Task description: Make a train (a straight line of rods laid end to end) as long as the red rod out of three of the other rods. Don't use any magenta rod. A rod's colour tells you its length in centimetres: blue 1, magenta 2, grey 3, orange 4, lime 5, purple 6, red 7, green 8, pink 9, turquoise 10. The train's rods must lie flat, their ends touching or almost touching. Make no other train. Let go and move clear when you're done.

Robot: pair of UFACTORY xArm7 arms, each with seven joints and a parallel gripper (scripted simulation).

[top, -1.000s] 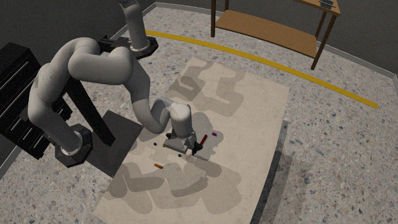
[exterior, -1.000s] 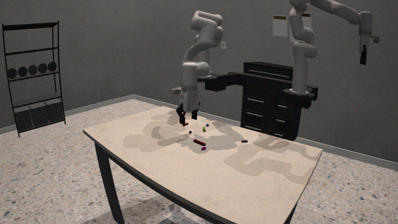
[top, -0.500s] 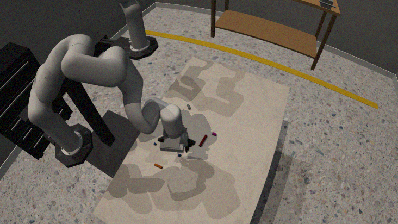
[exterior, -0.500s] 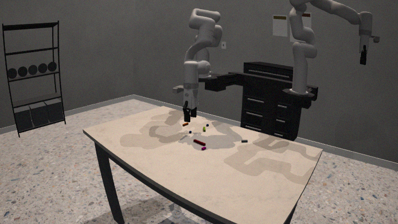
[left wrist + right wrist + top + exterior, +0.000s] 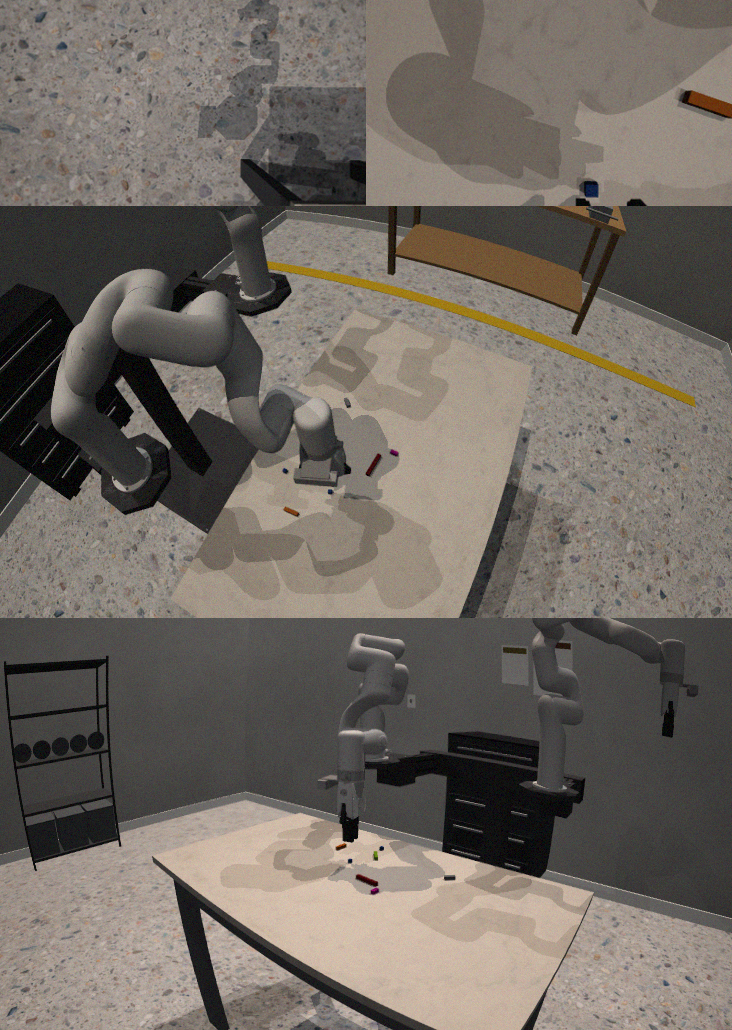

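Red rod well inside table edges

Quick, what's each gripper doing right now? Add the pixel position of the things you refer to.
Left gripper (image 5: 667, 734) (image 5: 301, 167): open, empty.
Right gripper (image 5: 346, 469) (image 5: 349, 839) (image 5: 610, 201): partly open, nothing between its fingers.

Pale table carrying small rods, seemingly all flat.

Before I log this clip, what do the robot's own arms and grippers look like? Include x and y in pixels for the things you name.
Both the left arm (image 5: 552, 735) and the right arm (image 5: 379, 676) are pale grey, with smooth, rounded segments. The left gripper (image 5: 667, 734) and right gripper (image 5: 349, 839) have black, angular fingers. No cable shows.
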